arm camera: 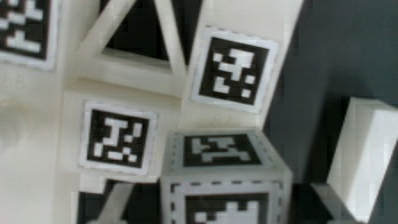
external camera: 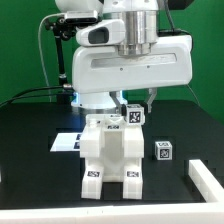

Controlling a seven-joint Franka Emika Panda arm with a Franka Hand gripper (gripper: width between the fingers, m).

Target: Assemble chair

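Your end effector (external camera: 140,104) hangs at the chunky matte-white plastic chair's (external camera: 108,155) top edge, its jaws partly open around a tagged cube; black tabletop (external camera: 45,195) surrounds.

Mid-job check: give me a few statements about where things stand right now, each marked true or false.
1. The chair stands on the black table. True.
2. The gripper is off at the table's edge. False: it hangs right over the chair's top.
3. A tagged cube sits on the table, on the exterior view's right of the chair. True.
4. That cube rests on the marker board. False: it is on the bare table, and the board lies on the chair's other side.
5. A loose white part lies near the exterior view's right edge. True.
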